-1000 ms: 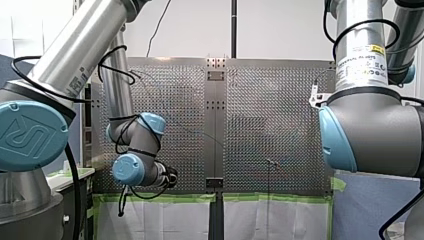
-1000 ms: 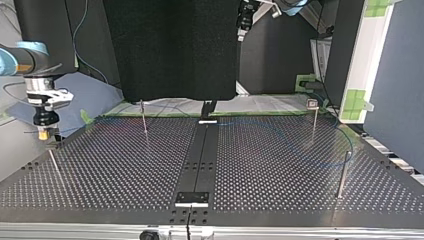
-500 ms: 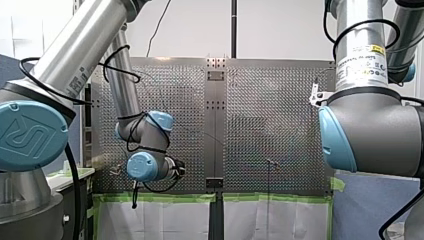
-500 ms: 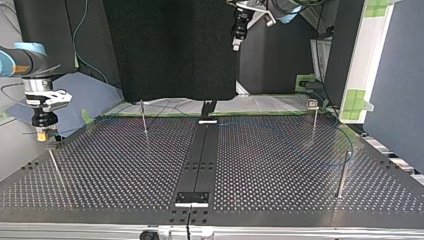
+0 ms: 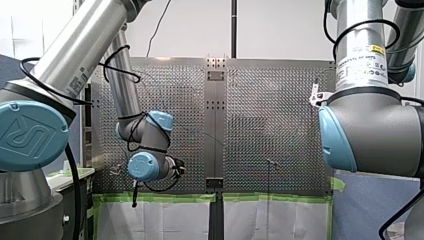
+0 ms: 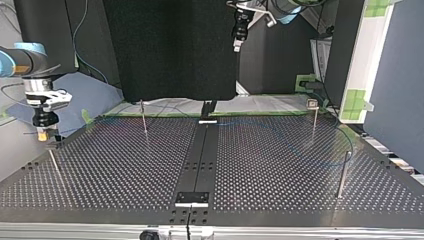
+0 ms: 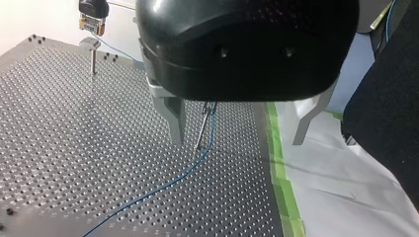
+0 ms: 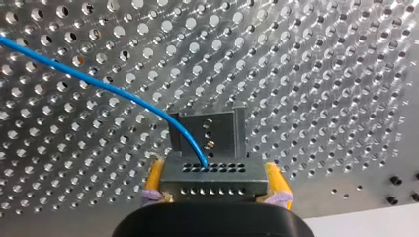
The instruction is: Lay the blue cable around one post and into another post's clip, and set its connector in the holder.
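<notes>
My right gripper is shut, its yellow pads clamping the grey connector just above the slotted holder. The blue cable leaves the connector across the perforated plate. At the top view's left the same gripper hangs over the holder. My left gripper is open, its metal fingers straddling a thin clip post from which the cable trails. In the top view it hangs high above the table's far edge.
Thin posts stand on the plate. The cable loops near the top view's right edge. A black centre rail splits the table. Green tape and white sheeting border the far side.
My right gripper sank slightly over the holder, then both held still.
</notes>
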`<action>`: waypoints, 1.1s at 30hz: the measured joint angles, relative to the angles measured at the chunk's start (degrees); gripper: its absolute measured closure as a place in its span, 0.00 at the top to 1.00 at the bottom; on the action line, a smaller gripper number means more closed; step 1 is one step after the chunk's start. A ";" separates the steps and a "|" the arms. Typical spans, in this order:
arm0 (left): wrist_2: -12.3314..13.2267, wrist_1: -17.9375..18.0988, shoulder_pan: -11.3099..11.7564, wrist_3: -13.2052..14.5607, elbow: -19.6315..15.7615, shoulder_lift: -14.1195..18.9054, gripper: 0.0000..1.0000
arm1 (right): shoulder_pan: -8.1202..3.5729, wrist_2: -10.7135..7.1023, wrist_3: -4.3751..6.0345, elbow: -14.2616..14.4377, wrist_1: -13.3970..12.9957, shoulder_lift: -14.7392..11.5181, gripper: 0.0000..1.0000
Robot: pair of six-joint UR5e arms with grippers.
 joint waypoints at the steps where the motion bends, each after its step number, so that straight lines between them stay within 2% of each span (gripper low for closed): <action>1: -0.01 -0.10 0.02 0.00 0.01 0.00 1.00 | 0.03 -0.11 0.03 -0.11 0.12 0.16 0.00; 8: -0.39 -0.74 0.12 0.01 -0.02 -0.02 1.00 | 0.42 -0.47 -0.61 -1.04 1.20 1.65 0.00; 21: -0.84 -1.39 0.15 0.07 -0.01 0.00 1.00 | 0.38 -1.31 -0.76 -3.46 2.90 1.79 0.00; 33: -0.90 -1.77 0.16 0.18 -0.05 0.00 1.00 | 0.11 -2.57 -0.86 -3.62 2.59 1.79 0.00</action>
